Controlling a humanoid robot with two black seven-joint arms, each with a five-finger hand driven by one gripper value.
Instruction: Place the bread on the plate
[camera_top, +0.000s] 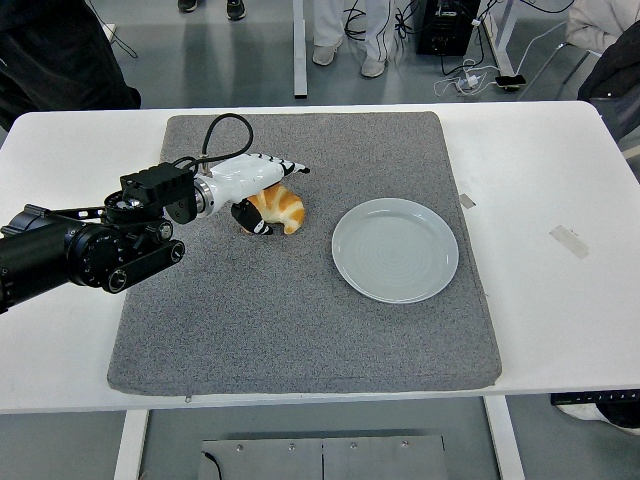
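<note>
A golden croissant-shaped bread (281, 210) lies on the grey mat (300, 330), left of the round grey plate (395, 250), which holds nothing. My left hand (274, 196), white with black fingertips, reaches in from the left and straddles the bread. Its straight fingers (288, 167) pass over the bread's far side, while the thumb (251, 222) curls at its near-left side. The fingers are not closed on the bread, which rests on the mat. The right arm is out of view.
The mat covers the middle of the white table (560, 180). Two bits of tape (568, 241) lie on the table at the right. People's legs (345, 30) and cables show beyond the far edge.
</note>
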